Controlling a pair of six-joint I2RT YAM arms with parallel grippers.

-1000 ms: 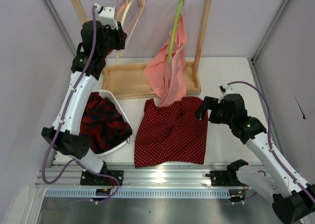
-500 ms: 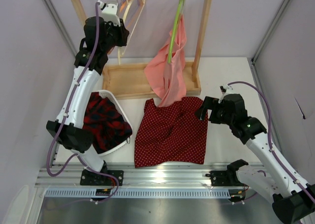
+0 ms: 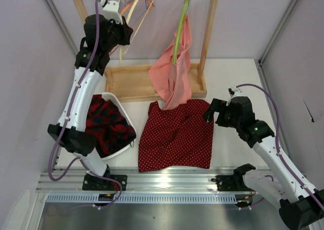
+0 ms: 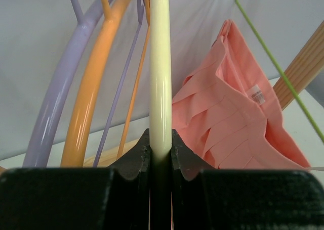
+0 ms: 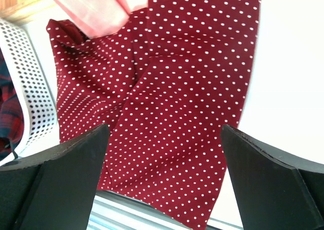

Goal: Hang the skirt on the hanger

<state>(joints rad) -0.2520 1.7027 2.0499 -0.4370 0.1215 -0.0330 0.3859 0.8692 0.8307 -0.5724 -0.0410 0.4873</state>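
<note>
Skirt (image 3: 175,136), soft dotted dark-red cloth, lies flat and roughly square on the desk (image 3: 230,78) near its front edge; the right hand (image 3: 209,111), spread wide, hovers at its far right corner, much the nearer. The left hand (image 4: 161,154) is clenched on the smooth cream hanger (image 4: 160,78) up on the wooden rack (image 3: 208,38)

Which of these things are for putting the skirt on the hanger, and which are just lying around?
For the job: dotted red skirt; cream hanger; left fingers pinching it; right fingers, open above the skirt.

Just lying about: orange hanger; lilac hanger; green hanger with pink cloth; plaid garment in the white basket.
</note>
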